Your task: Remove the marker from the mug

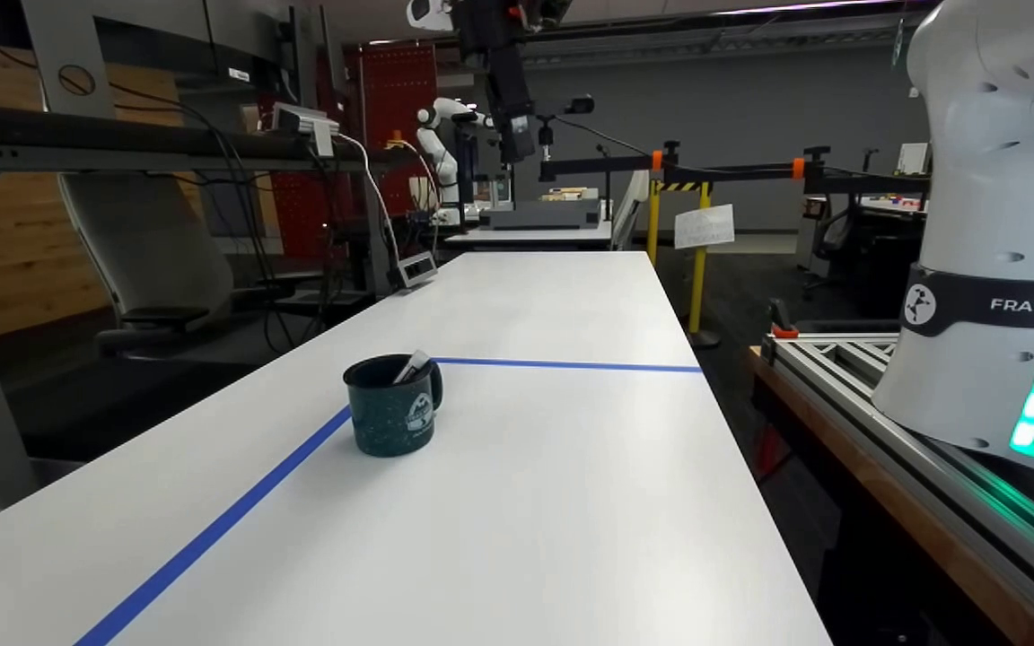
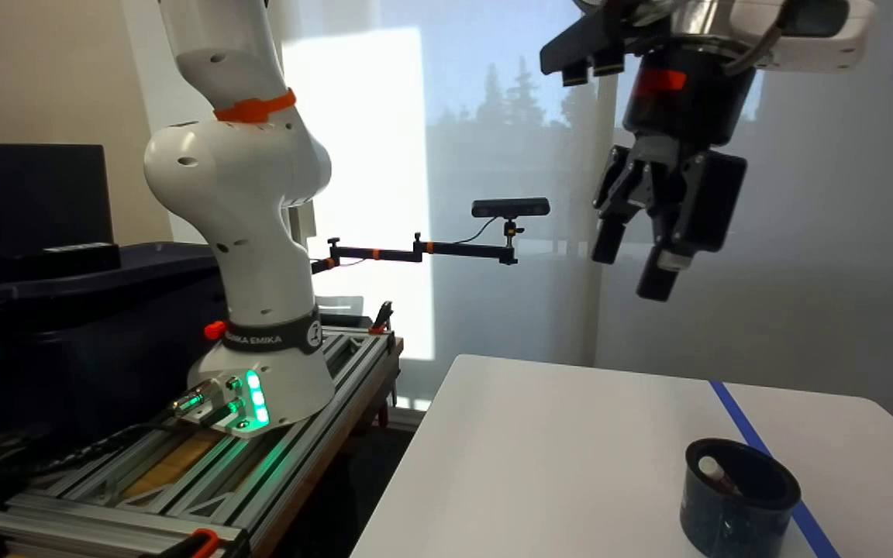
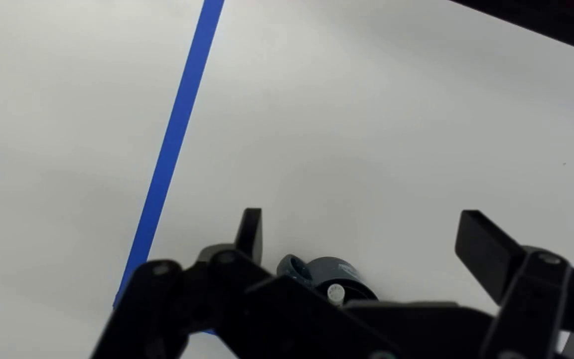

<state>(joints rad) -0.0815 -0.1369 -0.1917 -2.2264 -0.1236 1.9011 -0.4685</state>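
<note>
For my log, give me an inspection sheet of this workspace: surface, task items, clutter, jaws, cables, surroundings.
Surface: white table, marked with blue tape.
Mug: upright beside the tape.
Marker: leaning inside the mug, whitish end up; not yet removed.
Clutter: small grey device at the table's edge; whether it rests on the table is unclear.
Jaws: open, holding nothing, above the table and apart from the mug.
Cables: white cable hanging toward that device.
Surroundings: office chair, mounted camera, yellow post, robot base.
</note>
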